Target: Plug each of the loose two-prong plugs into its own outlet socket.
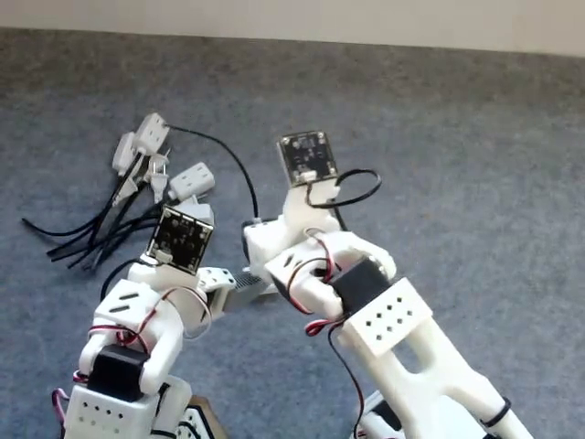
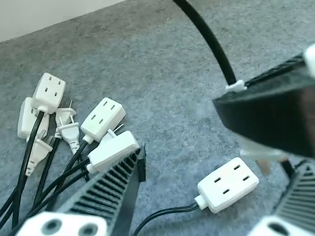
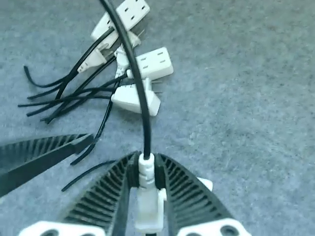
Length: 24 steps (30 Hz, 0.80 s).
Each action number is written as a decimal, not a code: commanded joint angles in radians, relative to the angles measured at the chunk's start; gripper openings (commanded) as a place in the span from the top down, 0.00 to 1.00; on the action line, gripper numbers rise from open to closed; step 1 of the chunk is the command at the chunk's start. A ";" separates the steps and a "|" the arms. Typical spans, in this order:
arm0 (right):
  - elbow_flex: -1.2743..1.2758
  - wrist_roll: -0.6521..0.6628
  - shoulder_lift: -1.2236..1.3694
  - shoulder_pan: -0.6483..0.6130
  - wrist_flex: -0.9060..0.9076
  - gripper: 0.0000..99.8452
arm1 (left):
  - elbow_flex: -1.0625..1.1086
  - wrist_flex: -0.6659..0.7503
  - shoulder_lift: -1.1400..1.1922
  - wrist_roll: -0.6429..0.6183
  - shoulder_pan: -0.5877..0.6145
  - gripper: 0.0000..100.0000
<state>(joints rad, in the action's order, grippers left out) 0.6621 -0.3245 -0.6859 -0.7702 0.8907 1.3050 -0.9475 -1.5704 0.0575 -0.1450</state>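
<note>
- Right claw [image 3: 146, 160]: pressed together on one white plug [image 3: 146, 206]; the plug's black cord [image 3: 133, 59] leads out from between the claw tips and passes over the pile of white pieces
- Left claw [image 2: 221, 162]: spread wide, pinching nothing; its two ribbed black fingers [image 2: 110, 189] stand well apart
- Lone socket [image 2: 228, 184]: one white block with its slotted face up, lying flat on the grey surface [image 1: 457, 137] between the left claw's fingers; the right claw with its plug hangs near it, and I cannot tell whether plug and socket touch
- Pile at the far left of the surface, well apart from the lone socket:
  - two sockets with slotted faces showing, the far socket [image 2: 49, 91] and the middle socket [image 2: 103, 118]
  - one white block on its side [image 2: 113, 150], just beside the left claw's finger; its face is hidden
  - one more white piece [image 2: 27, 118] at the edge of the pile, partly behind a cord; what it is cannot be told
  - at least three loose two-prong plugs, the first loose plug [image 2: 69, 132] between the two sockets and the second loose plug [image 2: 37, 153] beside it
- Several black cords [image 1: 82, 240] trail from the pile in a bundle across the surface
</note>
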 commanded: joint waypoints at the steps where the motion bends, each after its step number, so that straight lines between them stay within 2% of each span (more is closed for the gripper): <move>1: -0.111 -0.006 -0.036 -0.067 0.136 1.00 | 0.016 0.057 -0.002 -0.006 0.051 0.59; 10: -0.156 0.101 -0.036 0.047 0.298 1.00 | 0.019 0.057 -0.002 0.025 0.074 0.59; 14: -0.151 0.152 -0.036 0.054 0.335 1.00 | 0.019 0.057 -0.002 0.025 0.074 0.59; 24: -0.087 0.184 -0.025 0.065 0.275 1.00 | 0.021 0.051 -0.002 0.025 0.068 0.59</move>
<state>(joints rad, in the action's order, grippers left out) 0.5608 -0.1542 -0.6951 -0.7227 1.2052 1.3341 -0.9183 -1.5689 0.0806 -0.0959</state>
